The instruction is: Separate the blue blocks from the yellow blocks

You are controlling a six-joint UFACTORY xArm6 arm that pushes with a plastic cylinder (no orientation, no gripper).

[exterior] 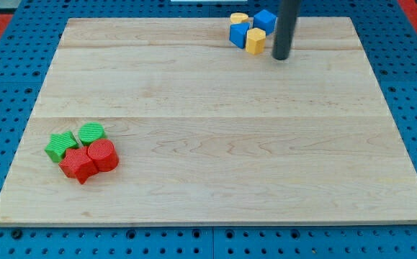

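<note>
Two blue blocks and two yellow blocks sit in a tight cluster near the view's top, right of centre. A blue block [238, 34] is at the cluster's left, a blue cube [265, 19] at its upper right. A yellow block [239, 17] lies at the top left, a yellow block [256, 41] at the bottom right. They touch one another. My tip [281, 57] rests on the board just right of and slightly below the lower yellow block, a small gap apart.
A green star [61, 144], a green block [91, 133], a red cylinder [103, 155] and a red star-like block [78, 165] cluster at the board's lower left. The wooden board [215, 129] lies on a blue pegboard surface.
</note>
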